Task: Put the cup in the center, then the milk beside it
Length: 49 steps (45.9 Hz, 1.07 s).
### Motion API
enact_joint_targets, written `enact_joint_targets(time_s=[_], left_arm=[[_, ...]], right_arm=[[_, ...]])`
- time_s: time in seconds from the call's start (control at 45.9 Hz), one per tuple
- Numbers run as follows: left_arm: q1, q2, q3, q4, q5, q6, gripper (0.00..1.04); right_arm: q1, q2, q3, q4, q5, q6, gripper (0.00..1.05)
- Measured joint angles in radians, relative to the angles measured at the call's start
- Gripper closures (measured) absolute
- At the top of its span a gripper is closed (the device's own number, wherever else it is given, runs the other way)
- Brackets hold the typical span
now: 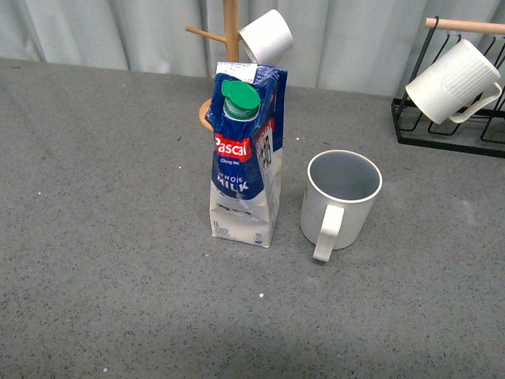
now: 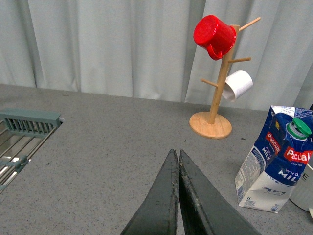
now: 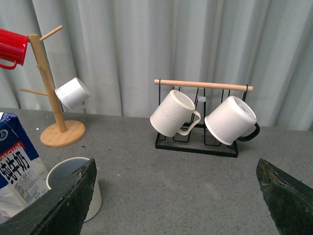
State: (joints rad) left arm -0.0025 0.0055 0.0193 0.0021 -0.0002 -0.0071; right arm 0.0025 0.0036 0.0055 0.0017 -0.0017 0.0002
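The cream-white cup (image 1: 341,197) stands upright on the grey tabletop near its center (image 1: 300,260), handle toward me and pale grey inside showing. Just left of it, a small gap apart, stands the blue-and-cream milk carton (image 1: 245,158) with its green cap. Neither arm shows in the front view. In the left wrist view my left gripper (image 2: 177,155) is shut on nothing, well back from the milk (image 2: 276,159). In the right wrist view my right gripper (image 3: 176,169) is wide open and empty, with the cup (image 3: 73,178) and the milk (image 3: 17,169) off to one side.
A wooden mug tree (image 1: 230,47) with a small white cup (image 1: 266,35) stands behind the carton; a red mug (image 2: 213,36) hangs on it. A black wire rack (image 1: 446,130) at the back right holds a ribbed white mug (image 1: 454,80). A metal drying rack (image 2: 22,134) lies at the far left.
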Motion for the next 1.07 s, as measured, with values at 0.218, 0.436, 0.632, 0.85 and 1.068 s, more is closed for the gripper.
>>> enact_joint_targets(time_s=[0.218, 0.436, 0.632, 0.85, 1.068], left_arm=[[0.0, -0.001, 0.0, -0.001, 0.0, 0.0, 0.63], [0.0, -0.001, 0.0, -0.001, 0.0, 0.0, 0.2], [0.0, -0.001, 0.0, -0.001, 0.0, 0.002, 0.06], [0.0, -0.001, 0.0, -0.001, 0.0, 0.002, 0.07], [0.0, -0.001, 0.0, -0.001, 0.0, 0.002, 0.07]], right_arm=[[0.0, 0.0, 0.0, 0.0, 0.0, 0.0, 0.09], [0.0, 0.0, 0.0, 0.0, 0.0, 0.0, 0.09], [0.0, 0.0, 0.0, 0.0, 0.0, 0.0, 0.09], [0.0, 0.0, 0.0, 0.0, 0.0, 0.0, 0.09], [0.0, 0.0, 0.0, 0.0, 0.0, 0.0, 0.09]])
